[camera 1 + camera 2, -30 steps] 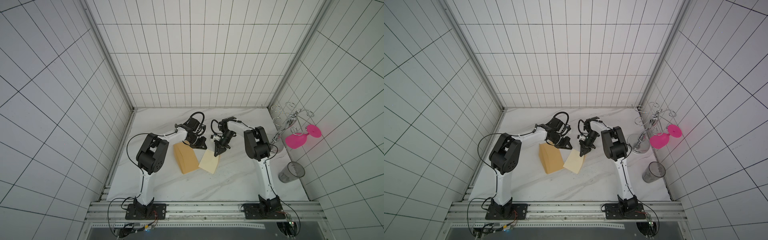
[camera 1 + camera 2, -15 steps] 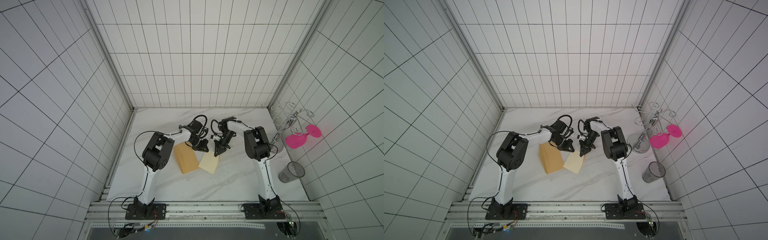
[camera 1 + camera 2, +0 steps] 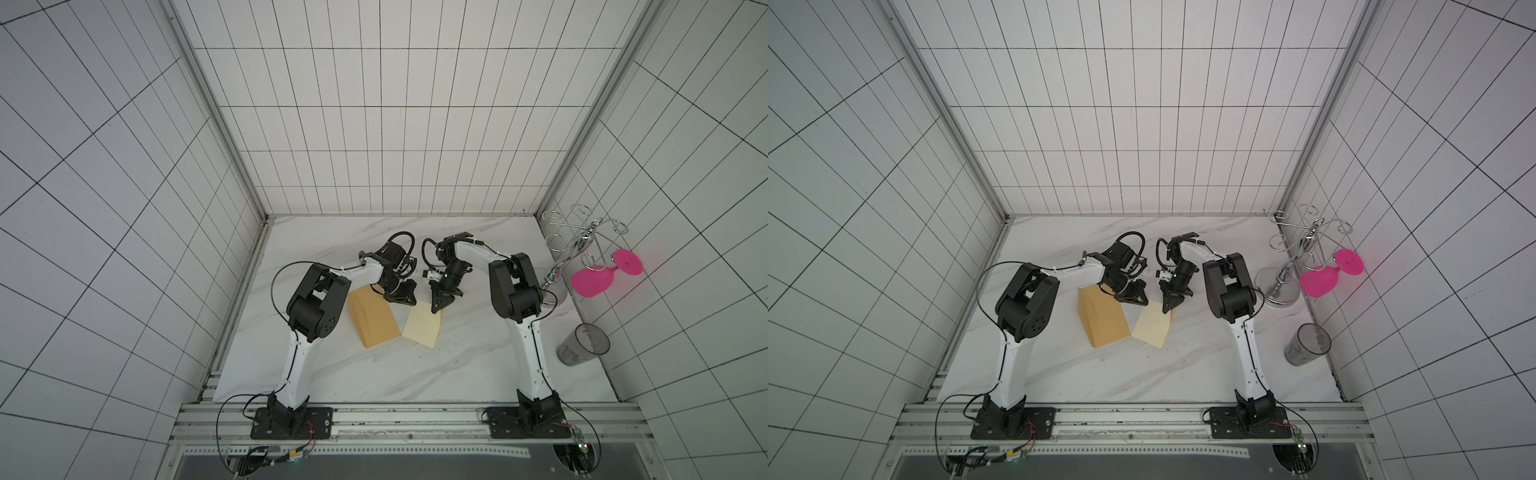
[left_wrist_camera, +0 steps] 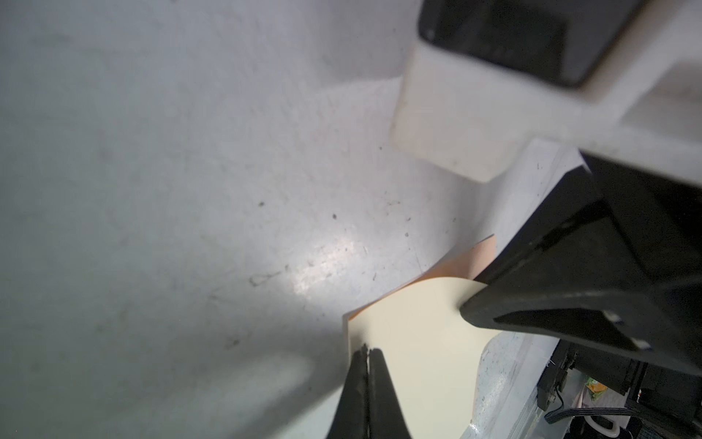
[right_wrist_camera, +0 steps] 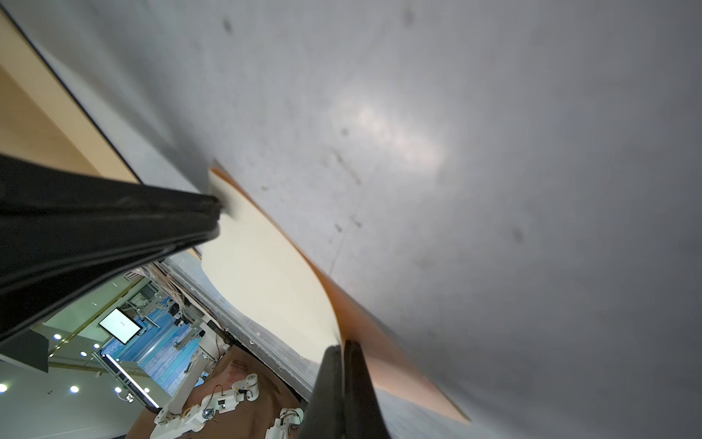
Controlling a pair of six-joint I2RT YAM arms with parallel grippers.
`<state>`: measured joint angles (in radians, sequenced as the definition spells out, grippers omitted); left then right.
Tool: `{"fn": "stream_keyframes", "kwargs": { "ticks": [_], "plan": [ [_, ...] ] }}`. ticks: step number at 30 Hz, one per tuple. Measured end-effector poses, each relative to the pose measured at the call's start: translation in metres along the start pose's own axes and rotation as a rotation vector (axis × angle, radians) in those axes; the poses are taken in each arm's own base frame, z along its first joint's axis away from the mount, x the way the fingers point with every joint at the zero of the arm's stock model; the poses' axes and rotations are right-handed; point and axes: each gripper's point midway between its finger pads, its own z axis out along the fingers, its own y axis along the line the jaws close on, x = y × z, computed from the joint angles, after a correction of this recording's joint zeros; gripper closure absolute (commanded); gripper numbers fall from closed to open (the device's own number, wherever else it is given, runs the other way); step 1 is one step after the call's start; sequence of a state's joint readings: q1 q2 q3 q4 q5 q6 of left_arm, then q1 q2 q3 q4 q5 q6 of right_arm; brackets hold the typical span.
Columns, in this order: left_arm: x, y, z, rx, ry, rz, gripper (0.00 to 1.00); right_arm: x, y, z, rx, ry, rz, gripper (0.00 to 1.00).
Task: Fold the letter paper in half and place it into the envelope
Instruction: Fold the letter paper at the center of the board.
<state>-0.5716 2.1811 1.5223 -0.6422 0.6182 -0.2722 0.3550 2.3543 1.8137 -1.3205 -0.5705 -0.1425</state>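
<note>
The pale cream letter paper (image 3: 422,328) lies mid-table in both top views, its far edge lifted and curling. Touching its left side is the tan envelope (image 3: 372,318), flat on the table. My left gripper (image 3: 411,302) is shut on the sheet's far left corner. In the left wrist view its jaws (image 4: 367,351) pinch the cream sheet (image 4: 410,342). My right gripper (image 3: 435,309) is shut on the far right corner. In the right wrist view it (image 5: 343,346) clamps the curved paper (image 5: 273,273), whose peach underside shows. The envelope (image 5: 34,114) lies beyond.
A chrome wire glass rack (image 3: 582,245) stands at the right wall with a pink wine glass (image 3: 592,280) hanging on it. A grey tumbler (image 3: 582,345) stands nearer the front on the right. The marble table (image 3: 415,374) stretches toward the front rail.
The left arm's elbow has swung right and its gripper has moved down and slightly forward at the paper's far edge. The right gripper has stayed in place on its corner.
</note>
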Motion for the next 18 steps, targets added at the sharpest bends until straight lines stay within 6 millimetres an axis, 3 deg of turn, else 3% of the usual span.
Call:
{"fn": "stream_keyframes", "kwargs": {
  "ticks": [10, 18],
  "plan": [
    [0.003, -0.007, 0.007, 0.016, -0.008, 0.023, 1.00, -0.015, -0.015, -0.015, 0.119, -0.027, 0.007, 0.97],
    [0.020, -0.007, 0.004, 0.009, 0.006, 0.019, 1.00, -0.049, -0.032, -0.043, 0.216, -0.121, 0.010, 0.92]
  ]
}}
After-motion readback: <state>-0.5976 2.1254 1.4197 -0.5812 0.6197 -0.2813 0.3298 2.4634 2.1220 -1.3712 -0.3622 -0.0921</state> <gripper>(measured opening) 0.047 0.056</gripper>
